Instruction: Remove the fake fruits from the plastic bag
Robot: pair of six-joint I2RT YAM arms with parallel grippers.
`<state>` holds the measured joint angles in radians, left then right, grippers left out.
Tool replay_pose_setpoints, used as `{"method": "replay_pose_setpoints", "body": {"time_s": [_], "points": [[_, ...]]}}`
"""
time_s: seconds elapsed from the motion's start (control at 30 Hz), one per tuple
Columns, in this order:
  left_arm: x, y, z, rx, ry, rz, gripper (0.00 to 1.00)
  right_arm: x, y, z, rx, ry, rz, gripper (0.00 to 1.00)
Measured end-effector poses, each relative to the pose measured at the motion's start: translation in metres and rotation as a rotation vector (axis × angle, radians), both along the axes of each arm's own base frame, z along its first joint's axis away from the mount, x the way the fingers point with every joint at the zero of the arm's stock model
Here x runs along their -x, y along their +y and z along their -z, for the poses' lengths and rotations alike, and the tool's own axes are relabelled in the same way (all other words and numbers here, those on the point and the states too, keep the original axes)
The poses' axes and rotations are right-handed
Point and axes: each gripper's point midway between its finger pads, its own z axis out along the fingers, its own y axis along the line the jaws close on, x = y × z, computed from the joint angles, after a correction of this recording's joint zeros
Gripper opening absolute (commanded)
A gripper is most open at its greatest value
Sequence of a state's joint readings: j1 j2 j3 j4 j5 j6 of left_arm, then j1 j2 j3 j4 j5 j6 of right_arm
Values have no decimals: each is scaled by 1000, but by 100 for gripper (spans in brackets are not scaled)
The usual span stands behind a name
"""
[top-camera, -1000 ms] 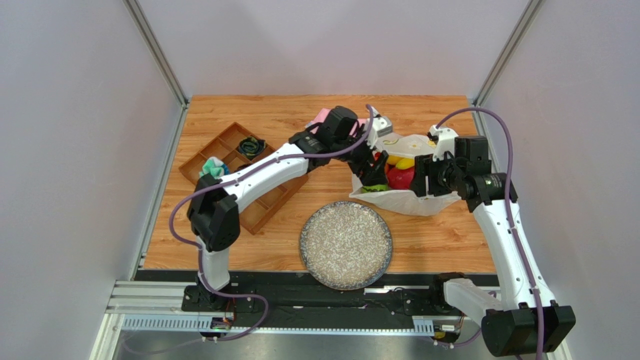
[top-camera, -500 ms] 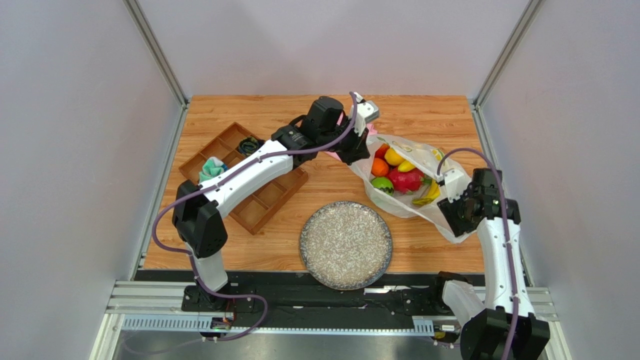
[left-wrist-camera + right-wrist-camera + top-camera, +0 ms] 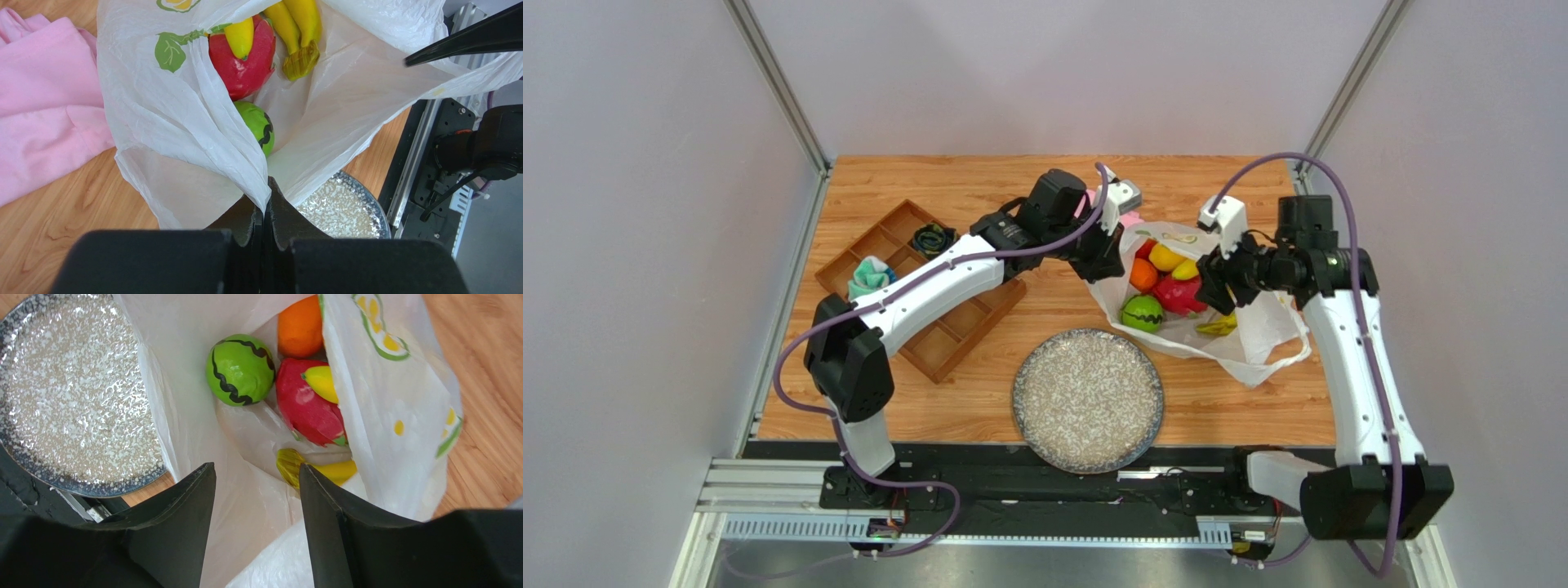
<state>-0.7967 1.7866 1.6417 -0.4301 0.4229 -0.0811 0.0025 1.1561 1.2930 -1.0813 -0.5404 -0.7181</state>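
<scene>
1. The plastic bag (image 3: 1263,333) lies on the right half of the tabletop, close to the right edge, with its mouth spread open upward.
2. The fake fruits are all inside the bag. The top view shows an orange (image 3: 1144,273), a lemon (image 3: 1165,257), a red-pink dragon fruit (image 3: 1181,295), a green round fruit (image 3: 1143,314) and yellow bananas (image 3: 1217,326).
3. The left gripper (image 3: 265,197) is pinched tight on a fold of the bag's rim on the side facing the table's middle. The thin film (image 3: 184,122) rises from between its closed fingers.
4. Beyond that fold, the left wrist view shows the green round fruit (image 3: 258,124) touching the dragon fruit (image 3: 245,64), with the bananas (image 3: 301,30) just beside them.
5. The right gripper (image 3: 255,499) hangs over the bag's mouth with its two fingers (image 3: 184,514) spread wide and nothing clamped between them.
6. Below it lie the bananas (image 3: 322,471), then the dragon fruit (image 3: 305,410), the green round fruit (image 3: 239,369) with dark wavy stripes, and the orange (image 3: 300,331).
7. A speckled plate (image 3: 1089,399) sits at the middle of the near edge, just beside the bag.
8. A wooden tray (image 3: 955,333) with compartments lies toward the left edge.
9. A pink cloth (image 3: 43,104) lies on the wood, touching the bag on its far side.
</scene>
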Motion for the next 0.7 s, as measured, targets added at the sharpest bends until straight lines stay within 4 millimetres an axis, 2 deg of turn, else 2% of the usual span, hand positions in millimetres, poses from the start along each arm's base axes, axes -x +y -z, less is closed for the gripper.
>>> {"method": "replay_pose_setpoints", "body": {"time_s": [0.1,0.23,0.47,0.5,0.63,0.67,0.7], "points": [[2,1,2,-6,17,-4,0,-11,15,21,17,55,-89,63],[-1,6,6,-12,39,-23,0,-23,28,38,47,76,-204,71],[-4,21,23,-30,107,-53,0,-49,47,77,80,110,-329,73],[-3,23,26,-32,117,-55,0,-52,49,88,84,132,-346,80],[-4,31,33,-37,147,-55,0,-58,52,118,94,194,-387,86],[-3,32,34,-37,155,-53,0,-59,52,120,96,196,-389,88],[-3,33,35,-38,161,-51,0,-60,53,124,98,203,-397,99]]}}
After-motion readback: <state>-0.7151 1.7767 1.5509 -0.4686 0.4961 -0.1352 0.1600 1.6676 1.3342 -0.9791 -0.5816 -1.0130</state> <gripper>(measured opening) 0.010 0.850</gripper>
